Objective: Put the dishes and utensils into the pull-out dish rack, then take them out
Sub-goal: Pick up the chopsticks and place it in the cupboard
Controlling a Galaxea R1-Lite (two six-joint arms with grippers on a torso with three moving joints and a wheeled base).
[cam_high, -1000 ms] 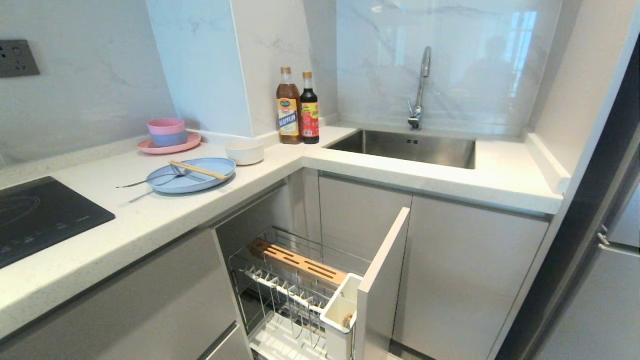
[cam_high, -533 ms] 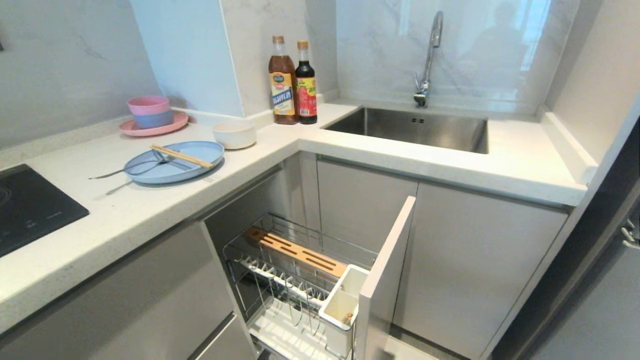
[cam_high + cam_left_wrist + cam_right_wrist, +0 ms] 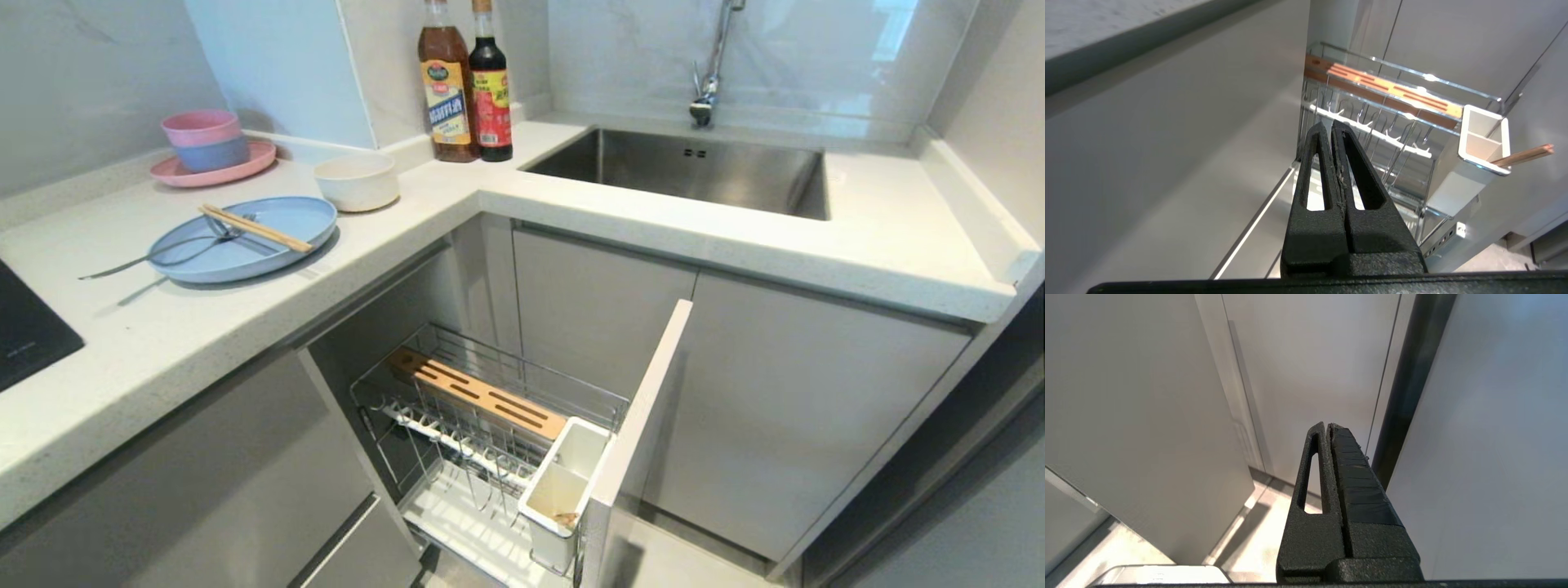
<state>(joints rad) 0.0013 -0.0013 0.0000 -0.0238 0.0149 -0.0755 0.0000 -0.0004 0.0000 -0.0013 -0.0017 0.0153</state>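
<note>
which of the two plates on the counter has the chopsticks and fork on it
The pale blue plate, nearer the counter's front edge; the pink plate behind it carries stacked bowls instead.

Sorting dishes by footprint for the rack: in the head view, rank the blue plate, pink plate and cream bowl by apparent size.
1. blue plate, clearly largest.
2. pink plate, though it sits farther back, so its true size is unsure.
3. cream bowl, smallest.

We see the chrome wire pull-out dish rack (image 3: 490,441) open from above; its narrow white door front (image 3: 641,425) blocks the right side, white stone countertop (image 3: 245,327) overhangs its rear.
</note>
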